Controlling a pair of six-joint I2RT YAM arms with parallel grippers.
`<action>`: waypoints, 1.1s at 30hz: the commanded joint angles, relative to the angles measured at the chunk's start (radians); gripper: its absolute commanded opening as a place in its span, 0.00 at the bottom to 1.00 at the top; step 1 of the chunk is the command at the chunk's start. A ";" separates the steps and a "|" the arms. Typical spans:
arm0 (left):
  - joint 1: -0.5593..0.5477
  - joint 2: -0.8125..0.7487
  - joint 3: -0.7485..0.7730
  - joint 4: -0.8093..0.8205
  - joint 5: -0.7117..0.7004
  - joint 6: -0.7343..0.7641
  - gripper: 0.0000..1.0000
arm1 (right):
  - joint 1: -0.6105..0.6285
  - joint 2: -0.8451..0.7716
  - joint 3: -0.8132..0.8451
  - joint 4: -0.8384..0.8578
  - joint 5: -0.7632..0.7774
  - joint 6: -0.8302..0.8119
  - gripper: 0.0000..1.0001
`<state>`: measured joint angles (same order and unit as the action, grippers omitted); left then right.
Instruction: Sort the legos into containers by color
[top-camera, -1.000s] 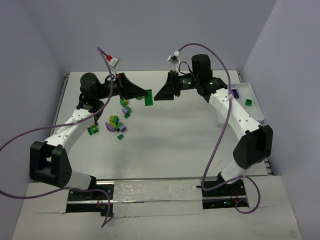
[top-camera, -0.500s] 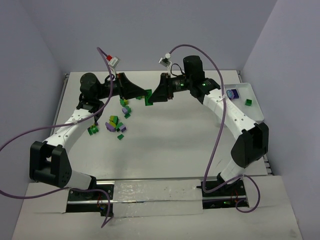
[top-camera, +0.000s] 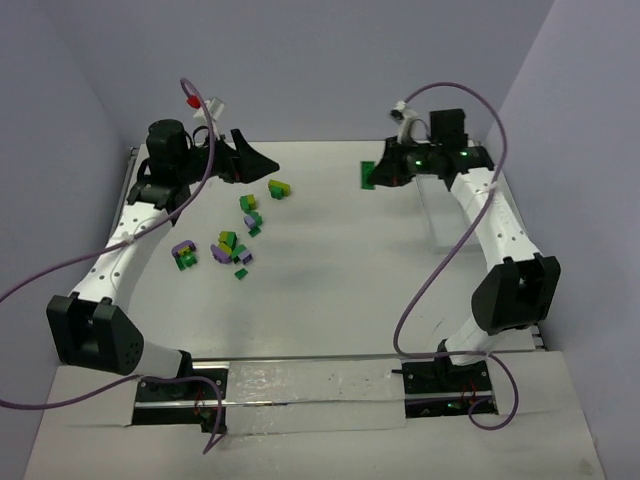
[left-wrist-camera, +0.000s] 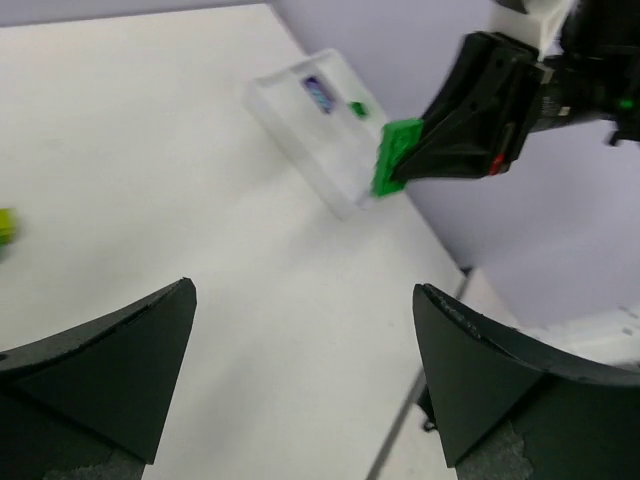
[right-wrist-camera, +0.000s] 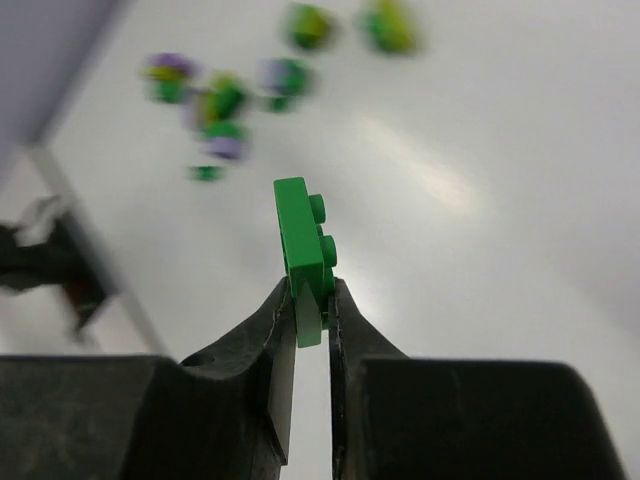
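Observation:
A flat green lego (top-camera: 369, 175) stands on edge between the fingers of my right gripper (top-camera: 380, 173), which is shut on it above the far middle of the table. The right wrist view has that lego (right-wrist-camera: 305, 250) sticking up out of the gripper (right-wrist-camera: 312, 300). My left gripper (top-camera: 250, 160) is open and holds nothing; its fingers (left-wrist-camera: 120, 370) frame bare table. Loose legos (top-camera: 230, 245), green, yellow-green and purple, lie scattered at centre left. A clear-white container (left-wrist-camera: 310, 130) at the right holds a purple lego (left-wrist-camera: 318, 92) and a green one (left-wrist-camera: 357, 107).
A yellow-green brick (top-camera: 278, 187) lies apart from the pile, near the left gripper. The right arm's forearm (top-camera: 490, 215) crosses over the container (top-camera: 437, 225). Purple cables loop off both arms. Walls close the table at the back and sides.
The green lego passed from my left gripper to my right. The left gripper opened and drew back left; the right one shut on the lego and carried it right, towards the container.

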<state>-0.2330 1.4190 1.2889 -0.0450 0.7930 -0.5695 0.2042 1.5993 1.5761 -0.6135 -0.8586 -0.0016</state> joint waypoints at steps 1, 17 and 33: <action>0.009 -0.020 0.129 -0.342 -0.241 0.287 0.99 | -0.194 -0.058 0.032 -0.269 0.419 -0.360 0.00; 0.008 0.051 0.207 -0.433 -0.398 0.404 0.99 | -0.605 0.362 0.258 -0.204 0.877 -0.520 0.00; 0.008 0.110 0.236 -0.454 -0.432 0.447 0.99 | -0.612 0.663 0.517 -0.115 0.936 -0.502 0.00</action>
<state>-0.2234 1.5255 1.4925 -0.4946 0.3811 -0.1428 -0.4038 2.2304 1.9905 -0.7663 0.0643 -0.5069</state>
